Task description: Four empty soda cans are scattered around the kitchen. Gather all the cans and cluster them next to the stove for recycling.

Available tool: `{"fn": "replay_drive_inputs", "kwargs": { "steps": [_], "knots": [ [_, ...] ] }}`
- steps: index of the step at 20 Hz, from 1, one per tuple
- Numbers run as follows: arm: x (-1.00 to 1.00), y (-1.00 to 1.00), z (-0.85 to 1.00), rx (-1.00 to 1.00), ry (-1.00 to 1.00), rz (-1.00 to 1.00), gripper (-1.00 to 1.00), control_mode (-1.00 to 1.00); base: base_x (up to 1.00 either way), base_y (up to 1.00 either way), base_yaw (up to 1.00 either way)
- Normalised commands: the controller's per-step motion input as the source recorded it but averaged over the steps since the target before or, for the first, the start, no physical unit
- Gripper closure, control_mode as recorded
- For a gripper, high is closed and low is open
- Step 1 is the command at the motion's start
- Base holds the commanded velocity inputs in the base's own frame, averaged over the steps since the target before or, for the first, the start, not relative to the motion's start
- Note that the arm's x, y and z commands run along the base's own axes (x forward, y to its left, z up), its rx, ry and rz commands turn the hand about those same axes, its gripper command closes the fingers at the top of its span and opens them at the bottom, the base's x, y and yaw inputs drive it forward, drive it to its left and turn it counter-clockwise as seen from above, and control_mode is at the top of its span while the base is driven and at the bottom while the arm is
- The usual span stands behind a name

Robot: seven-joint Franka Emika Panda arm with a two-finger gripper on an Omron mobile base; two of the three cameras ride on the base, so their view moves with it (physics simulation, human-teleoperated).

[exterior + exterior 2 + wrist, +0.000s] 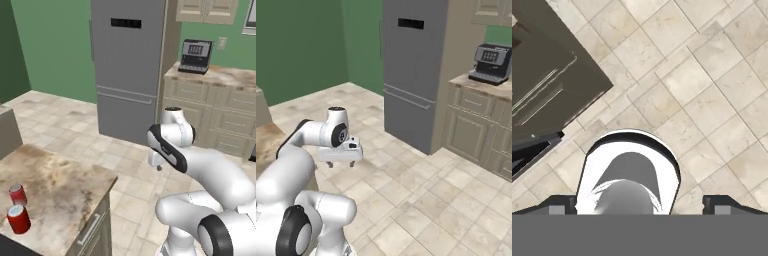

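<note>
Two red soda cans (18,210) near tabletop (60,190) front edge; gripper (340,163) wide open, empty, above floor (421,200).

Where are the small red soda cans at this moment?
In the left base view, two small red soda cans stand one behind the other near the lower left corner, on the tan marbled stone counter, left of the white arm.

Gripper (340,163): fingers spread wide, pointing down, holding nothing, above the tiled floor (421,200)
Fridge (413,75): tall, grey, against the green wall
Coffee machine (491,62): on the counter (476,82)
</note>
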Motion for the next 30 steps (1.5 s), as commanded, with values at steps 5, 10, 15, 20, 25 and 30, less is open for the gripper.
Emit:
{"fn": "replay_drive_inputs", "kwargs": {
  "steps": [5, 10, 15, 20, 25, 30],
  "knots": [
    [0.0, 0.0, 0.0, 0.0, 0.0, 0.0, -1.0, 1.0, 0.71, -0.17, 0.0],
    [0.0, 0.0, 0.0, 0.0, 0.0, 0.0, -1.0, 1.0, 0.75, -0.17, 0.0],
    [0.0, 0.0, 0.0, 0.0, 0.0, 0.0, -1.0, 1.0, 0.75, -0.14, 0.03],
    [0.0, 0.0, 0.0, 0.0, 0.0, 0.0, -1.0, 1.0, 0.75, -0.04, 0.16],
    [0.0, 0.0, 0.0, 0.0, 0.0, 0.0, -1.0, 1.0, 0.75, 0.0, 0.25],
    [0.0, 0.0, 0.0, 0.0, 0.0, 0.0, -1.0, 1.0, 0.75, 0.0, 0.26]
  ]
}}
